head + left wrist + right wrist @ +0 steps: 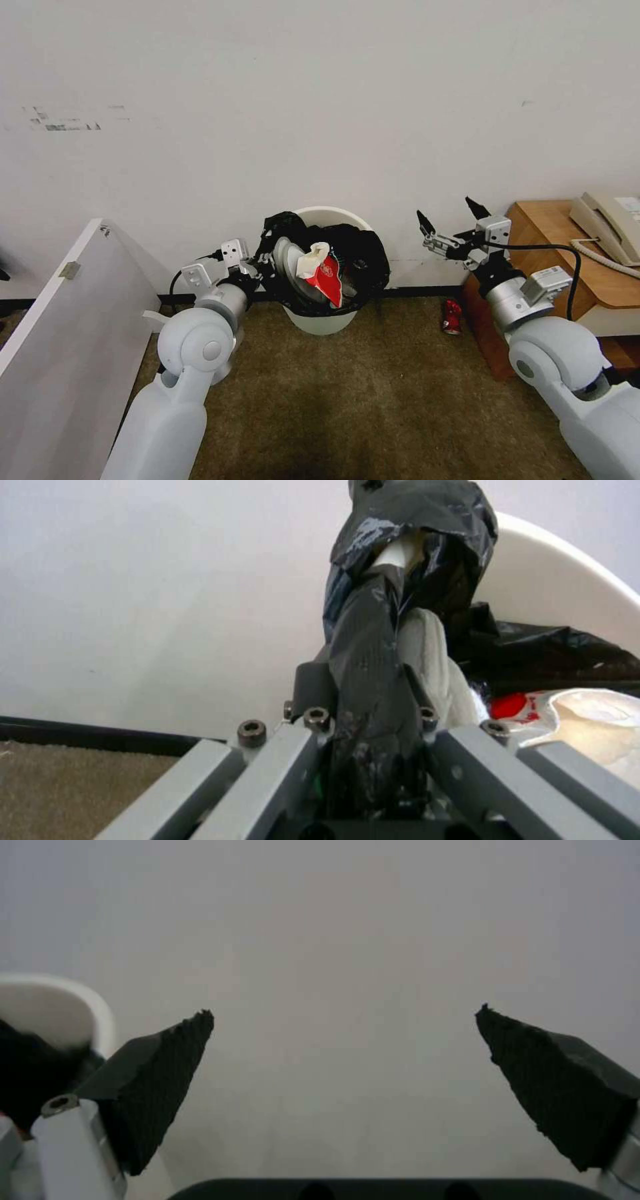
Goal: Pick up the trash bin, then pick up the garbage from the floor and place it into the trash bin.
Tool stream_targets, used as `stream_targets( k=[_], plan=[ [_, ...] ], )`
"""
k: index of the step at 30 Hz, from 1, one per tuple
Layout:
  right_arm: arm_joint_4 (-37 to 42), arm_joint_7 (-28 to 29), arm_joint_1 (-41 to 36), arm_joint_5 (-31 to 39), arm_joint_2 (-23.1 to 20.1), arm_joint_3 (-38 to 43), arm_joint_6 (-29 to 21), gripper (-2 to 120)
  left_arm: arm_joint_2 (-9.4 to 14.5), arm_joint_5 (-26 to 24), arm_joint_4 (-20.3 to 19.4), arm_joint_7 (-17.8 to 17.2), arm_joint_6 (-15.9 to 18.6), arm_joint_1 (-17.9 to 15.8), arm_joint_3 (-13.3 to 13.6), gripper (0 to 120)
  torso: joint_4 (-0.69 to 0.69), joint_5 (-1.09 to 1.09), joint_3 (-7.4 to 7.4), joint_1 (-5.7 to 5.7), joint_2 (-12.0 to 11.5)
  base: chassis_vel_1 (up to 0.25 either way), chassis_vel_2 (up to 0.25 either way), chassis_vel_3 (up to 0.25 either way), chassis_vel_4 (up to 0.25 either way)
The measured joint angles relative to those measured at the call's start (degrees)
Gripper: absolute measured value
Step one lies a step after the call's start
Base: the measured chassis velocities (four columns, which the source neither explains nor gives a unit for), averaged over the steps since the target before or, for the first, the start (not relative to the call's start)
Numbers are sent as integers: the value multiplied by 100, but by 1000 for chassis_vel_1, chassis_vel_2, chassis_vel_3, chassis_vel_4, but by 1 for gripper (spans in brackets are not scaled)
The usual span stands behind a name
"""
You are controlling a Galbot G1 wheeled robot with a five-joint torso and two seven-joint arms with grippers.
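The left gripper [265, 269] is clamped on the bag-covered rim of the trash bin [333, 217], which stands upright on the carpet [347, 400] by the wall. The right gripper [450, 223] hangs empty, fingers spread wide, level with the bin. A red can [452, 316] lies on the carpet below and slightly behind those fingers, just beside the wooden cabinet [533, 220]; the right arm is clearly nearer. The left wrist view confirms the pinch on the black liner [373, 680] and a slipper [433, 665] inside; the right wrist view shows the pads [157, 1080] parted on nothing
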Motion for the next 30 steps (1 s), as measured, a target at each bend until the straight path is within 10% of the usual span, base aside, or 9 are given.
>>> stream_targets(
  k=[16,30],
  plan=[
    [54,1421,-71,1004,140,-70,-1804,100,2,-10,9,0,-3,-14,-8,5,1,0,0,0,0,0,0,0,0],
    [-489,1803,18,1553,359,-145,-2259,100,23,-25,-20,0,-4,9,-7,5,1,0,0,0,0,0,0,0,0]
  ],
)
